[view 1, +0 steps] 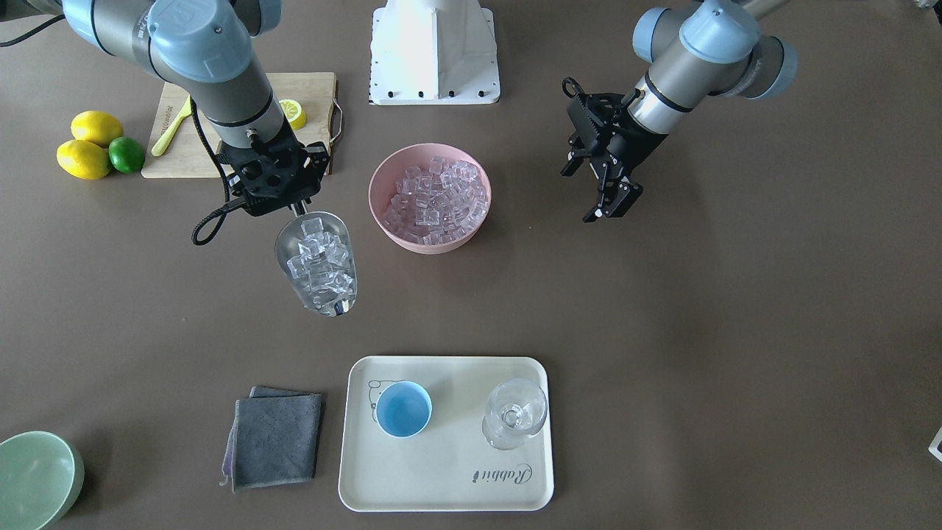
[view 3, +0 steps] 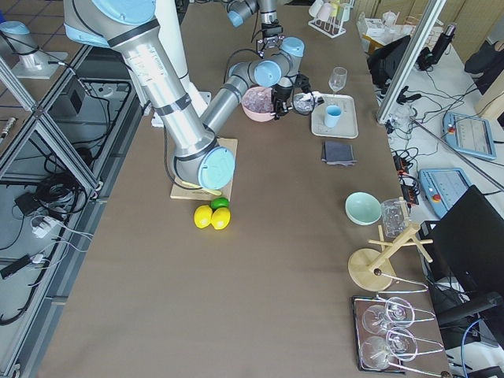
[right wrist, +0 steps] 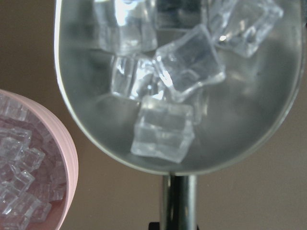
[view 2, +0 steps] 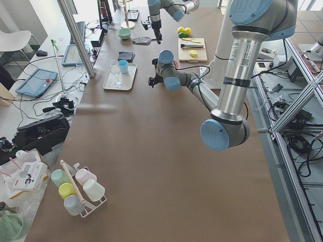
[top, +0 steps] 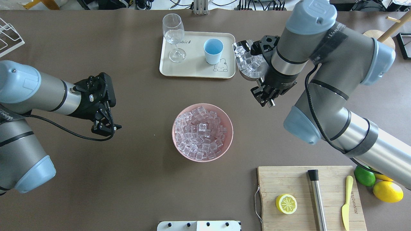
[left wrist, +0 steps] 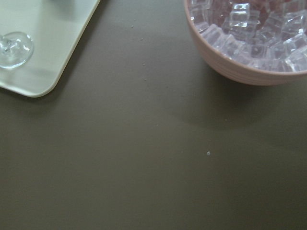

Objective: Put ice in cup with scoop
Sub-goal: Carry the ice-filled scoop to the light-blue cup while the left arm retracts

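— so, what are we reading on the table?
— we're making out "rabbit" in script on the cream tray, at the corner by the stemmed glass. we're also seeing a small rabbit drawing beside the cup. the cutting board beside the yellow knife is carrying print too, but we're finding it too small to read.
— and the scoop?
— the right gripper is clamping the thin handle of the scoop and holding it in the air above the table. its long axis is running away from the robot, with the handle end at the gripper. the open mouth is pointing toward the operators' side and leaning a little toward the tray. the trough is facing up and carrying a heap of ice.
— where are we placing it?
— it's hanging to the robot's right of the pink bowl, which is holding many more cubes, and short of the tray. from overhead we're seeing its mouth just beside the tray edge nearest the cup, not over the cup.
— the cup itself?
— it's standing upright on the tray, on the half toward the robot's right and apart from the glass, with its blue inside facing up.
— and the other arm?
— the left gripper is hovering with its jaws spread wide, gripping nothing, well apart from the bowl on the robot's left.
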Robot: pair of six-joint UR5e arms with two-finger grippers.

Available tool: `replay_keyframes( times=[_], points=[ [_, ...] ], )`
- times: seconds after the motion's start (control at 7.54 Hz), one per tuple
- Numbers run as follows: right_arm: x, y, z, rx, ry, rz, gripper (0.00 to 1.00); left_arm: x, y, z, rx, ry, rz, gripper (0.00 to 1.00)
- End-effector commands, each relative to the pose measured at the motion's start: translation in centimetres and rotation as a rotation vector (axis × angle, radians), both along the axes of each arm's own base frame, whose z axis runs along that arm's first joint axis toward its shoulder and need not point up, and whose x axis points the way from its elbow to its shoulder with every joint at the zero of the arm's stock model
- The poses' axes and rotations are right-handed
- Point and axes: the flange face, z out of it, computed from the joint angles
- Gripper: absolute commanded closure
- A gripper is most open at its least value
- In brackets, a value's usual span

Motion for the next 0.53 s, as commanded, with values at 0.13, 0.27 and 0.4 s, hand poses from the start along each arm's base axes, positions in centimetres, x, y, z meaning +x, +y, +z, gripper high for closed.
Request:
replay_keyframes(
  times=[0.13,0.27,0.4],
  points=[
    [-1.1,-10.0,-5.4,-0.037,0.069,-0.058,1.00,-8.5,-2.4,2.6,-0.172,-0.175,-0.139,0.02],
    [-1.8,-12.2,-6.4,-0.022,0.082,-0.075,1.00,-11.1,-1.4,3.5,-0.174,-0.183,-0.170,0.02],
    [-2.3,-14.6,-8.0,-0.013,0.092,-0.086,1.00,-14.0,-0.7,4.4,-0.189,-0.193,-0.205,0.02]
  ],
)
